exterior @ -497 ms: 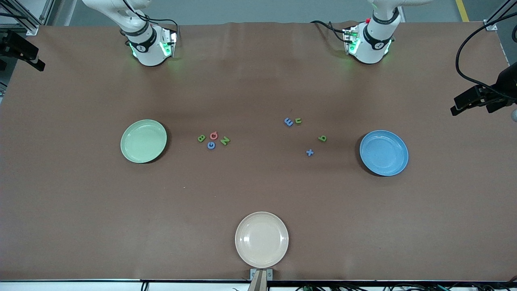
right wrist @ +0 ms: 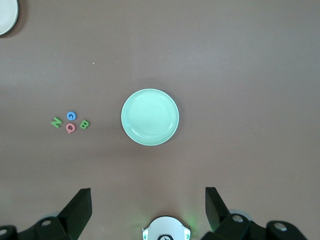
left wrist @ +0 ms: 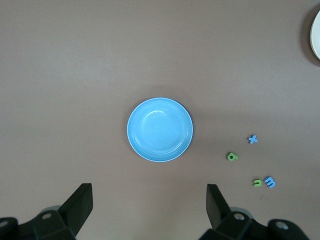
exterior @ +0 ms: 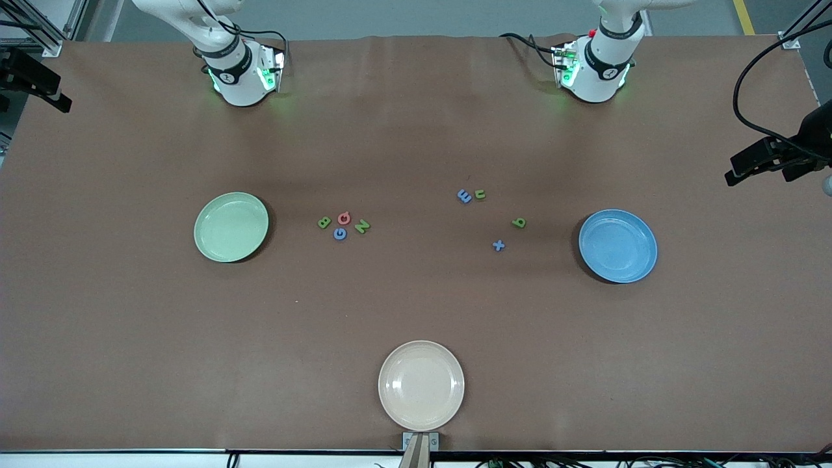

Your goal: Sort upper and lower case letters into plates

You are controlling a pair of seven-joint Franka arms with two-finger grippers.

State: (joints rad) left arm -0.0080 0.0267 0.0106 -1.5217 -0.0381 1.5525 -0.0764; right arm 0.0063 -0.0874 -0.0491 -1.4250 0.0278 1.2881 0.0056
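Observation:
Four upper case letters lie clustered beside the pale green plate (exterior: 231, 227): green B (exterior: 324, 223), red Q (exterior: 344, 218), blue G (exterior: 340, 233) and green N (exterior: 362, 226). Four lower case letters lie scattered toward the blue plate (exterior: 617, 245): blue m (exterior: 464, 195), green n (exterior: 480, 194), green b (exterior: 518, 223) and blue x (exterior: 498, 245). Both plates hold nothing. My left gripper (left wrist: 149, 192) hangs open high up, looking down on the blue plate (left wrist: 160, 129). My right gripper (right wrist: 148, 192) hangs open high over the green plate (right wrist: 150, 117). Both hands show at the edges of the front view.
A cream-white plate (exterior: 421, 385) sits at the table edge nearest the front camera, midway between the arms' ends. The two arm bases (exterior: 242, 78) (exterior: 595, 68) stand along the edge farthest from that camera. Brown cloth covers the table.

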